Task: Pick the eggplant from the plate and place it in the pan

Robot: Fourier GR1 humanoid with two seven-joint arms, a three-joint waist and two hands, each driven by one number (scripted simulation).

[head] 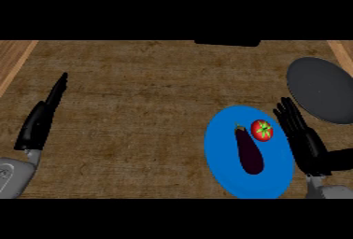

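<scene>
The long dark purple eggplant (249, 152) lies on the round blue plate (228, 175), with a small red tomato (262, 130) at its 1 o'clock (very close). The dark grey round pan (321, 88) sits at the plate's 1 o'clock. The right hand (302, 138) is open beside the plate, holding nothing. The left hand (43, 117) rests open at 9 o'clock.

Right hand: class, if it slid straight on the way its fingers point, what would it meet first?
Probably the black object at the far edge: the right hand beside the blue plate points up-left past the dark pan's left side, though height is unclear.
</scene>
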